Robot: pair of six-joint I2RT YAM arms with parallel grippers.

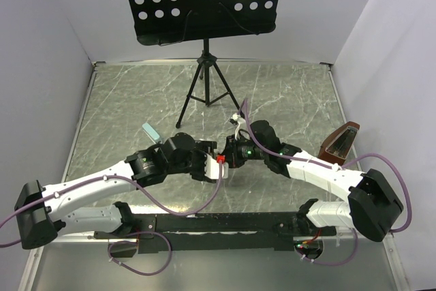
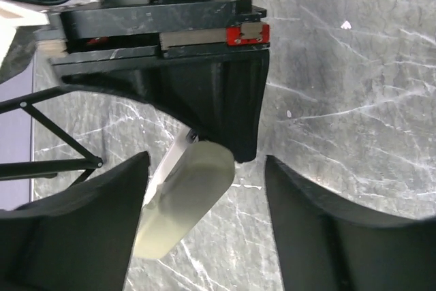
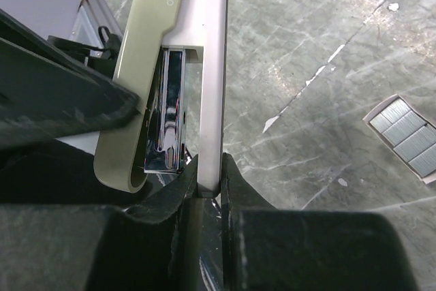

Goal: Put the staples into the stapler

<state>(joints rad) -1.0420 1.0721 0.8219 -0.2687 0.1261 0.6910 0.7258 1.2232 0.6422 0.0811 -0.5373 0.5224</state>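
Item held, nearest the lens: right pincer (image 3: 208, 182), narrowed and clamped on the thin pale plate (image 3: 212, 66) of the stapler (image 3: 153, 46), which stands up and away from the fingers. Stapler: cream plastic cover swung apart from the plate, with the chrome magazine channel (image 3: 167, 114) exposed between the two. Handling, as judged: rigid, of moderate weight, with smooth plastic and polished metal likely to slip. The flat plate edge is the sound place to hold; the hinged cover would pivot if gripped alone. Markings: a moulded word on the cover beginning "deu", the remainder not surely legible; no other writing is readable. Left pincer (image 2: 206, 168): fingers wide, straddling the cover's rounded end, with a clear gap on one side and contact on the other not determinable. Staples (image 3: 402, 127): silvery-grey strips lying flat in an open pale box (image 3: 373, 115), on the surface (image 3: 327, 32) to the right of the right pincer and well apart from it. Handling, as judged: light, brittle along the glued joints, thin and hard to pinch; take one strip by its long sides.
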